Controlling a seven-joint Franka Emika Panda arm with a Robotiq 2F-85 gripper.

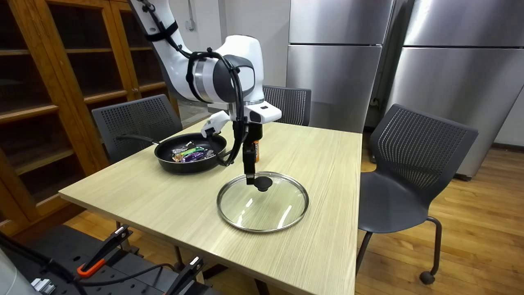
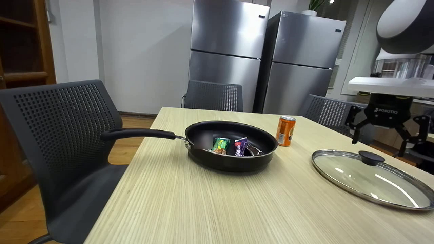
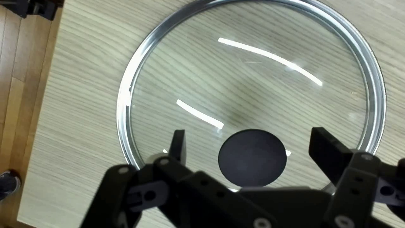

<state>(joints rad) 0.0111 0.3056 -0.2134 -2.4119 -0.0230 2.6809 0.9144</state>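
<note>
End effector (image 3: 248, 137) (spread wide) hangs over the glass lid (image 3: 251, 91), near its black knob (image 3: 252, 158).

In an exterior view the camera looks down across the table (image 1: 327, 172) from high up; in an exterior view it sits low, near the frying pan (image 2: 234, 164). Both face the refrigerators (image 2: 227, 37) and share the glass lid (image 1: 264, 209), which the wrist view sees from close overhead.

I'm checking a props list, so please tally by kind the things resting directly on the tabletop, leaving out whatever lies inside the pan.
Frying pan: 1
Glass lid: 1
Orange can: 1
Total: 3
</note>
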